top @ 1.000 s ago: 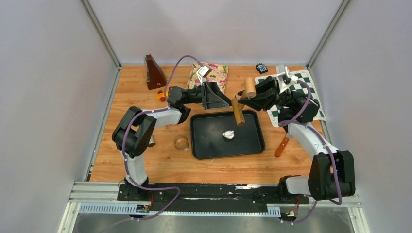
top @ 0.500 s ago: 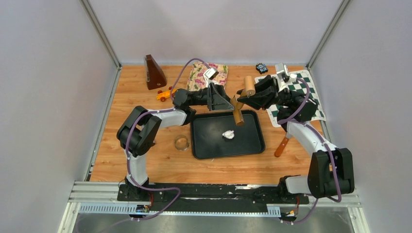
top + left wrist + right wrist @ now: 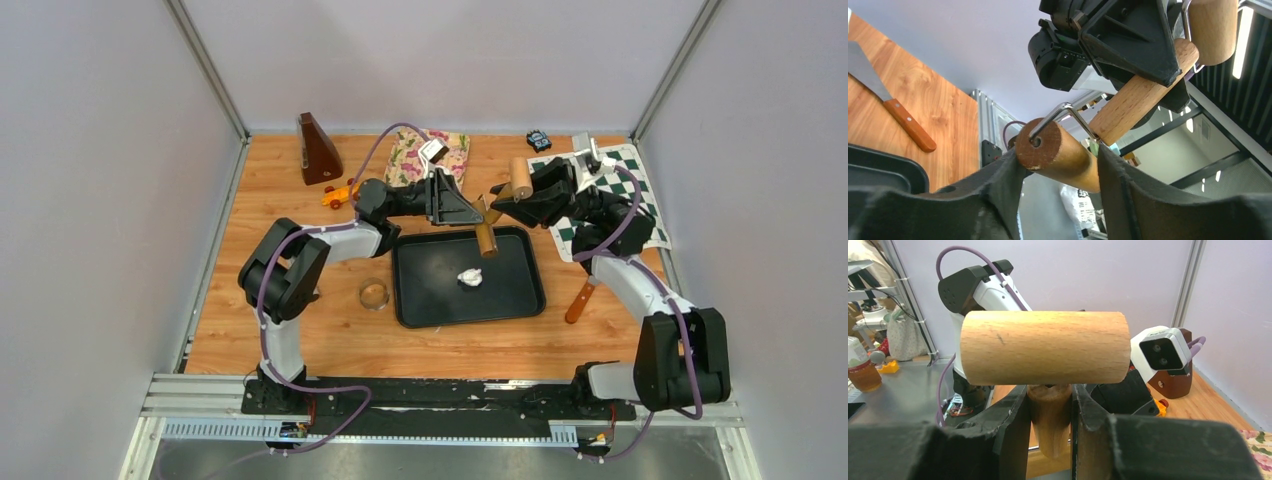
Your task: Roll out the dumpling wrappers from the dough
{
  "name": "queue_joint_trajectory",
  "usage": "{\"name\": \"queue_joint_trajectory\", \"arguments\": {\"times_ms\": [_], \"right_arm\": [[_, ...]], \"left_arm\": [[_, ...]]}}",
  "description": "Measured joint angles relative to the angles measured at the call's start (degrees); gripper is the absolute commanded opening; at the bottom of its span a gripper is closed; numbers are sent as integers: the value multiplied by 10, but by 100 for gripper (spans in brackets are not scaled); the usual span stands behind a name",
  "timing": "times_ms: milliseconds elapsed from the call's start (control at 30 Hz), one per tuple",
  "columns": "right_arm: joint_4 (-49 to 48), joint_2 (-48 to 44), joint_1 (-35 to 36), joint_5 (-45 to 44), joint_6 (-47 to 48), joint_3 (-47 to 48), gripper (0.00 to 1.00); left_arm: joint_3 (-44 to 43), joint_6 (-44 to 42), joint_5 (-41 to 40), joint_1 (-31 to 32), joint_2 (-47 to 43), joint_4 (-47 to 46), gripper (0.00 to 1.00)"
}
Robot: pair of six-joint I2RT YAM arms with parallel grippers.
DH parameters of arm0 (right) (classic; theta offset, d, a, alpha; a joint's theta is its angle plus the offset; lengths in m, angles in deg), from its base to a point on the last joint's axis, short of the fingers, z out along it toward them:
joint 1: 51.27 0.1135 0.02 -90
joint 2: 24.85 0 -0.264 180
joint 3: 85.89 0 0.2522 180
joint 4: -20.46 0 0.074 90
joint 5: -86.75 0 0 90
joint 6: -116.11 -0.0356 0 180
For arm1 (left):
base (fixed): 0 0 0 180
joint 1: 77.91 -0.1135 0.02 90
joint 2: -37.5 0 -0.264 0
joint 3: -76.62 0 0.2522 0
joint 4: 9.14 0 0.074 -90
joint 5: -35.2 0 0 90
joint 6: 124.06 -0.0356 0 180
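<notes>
We see a roller (image 3: 1044,347) of pale, smooth wood, its handle (image 3: 1049,412) darker and waxy, bright metal wire (image 3: 1066,105) (thin, polished), left tool (image 3: 1058,162) in matt grainy black plastic, dull-sheened black tray (image 3: 430,295), wood-grain table (image 3: 320,345), floral cloth (image 3: 450,150).

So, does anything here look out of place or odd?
The roller is up in the air, not on the dough: the right gripper is shut on its handle, the left gripper flanks its small end. The dough is a rough lump on the tray. A metronome and a chess mat look out of place.
</notes>
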Motion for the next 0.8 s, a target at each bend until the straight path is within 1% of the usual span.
{"name": "queue_joint_trajectory", "arguments": {"times_ms": [33, 100, 167, 267, 400, 500, 567, 700, 800], "right_arm": [[0, -1, 0, 0, 3, -2, 9], [-2, -4, -1, -1, 9, -7, 11], [-5, -7, -4, 5, 35, -9, 14], [-5, -5, -8, 7, 57, -10, 16], [-5, 1, -8, 5, 64, -10, 17], [-5, 8, -7, 6, 64, -9, 27], [-5, 14, -7, 11, 67, -6, 28], [-5, 23, -5, 24, 74, 0, 27], [-5, 29, -5, 31, 80, 2, 36]], "left_arm": [[2, 1, 0, -2, -2, 4, 31], [6, 9, 0, -9, -7, 14, 15], [10, 26, -4, -19, -12, 20, 9], [14, 37, -6, -32, -22, 22, 7], [15, 36, -4, -37, -25, 22, 6], [17, 34, -3, -38, -25, 29, 6], [17, 34, -2, -40, -25, 35, 5], [17, 31, 3, -43, -25, 44, 4], [20, 27, 5, -44, -25, 51, 3]]}}
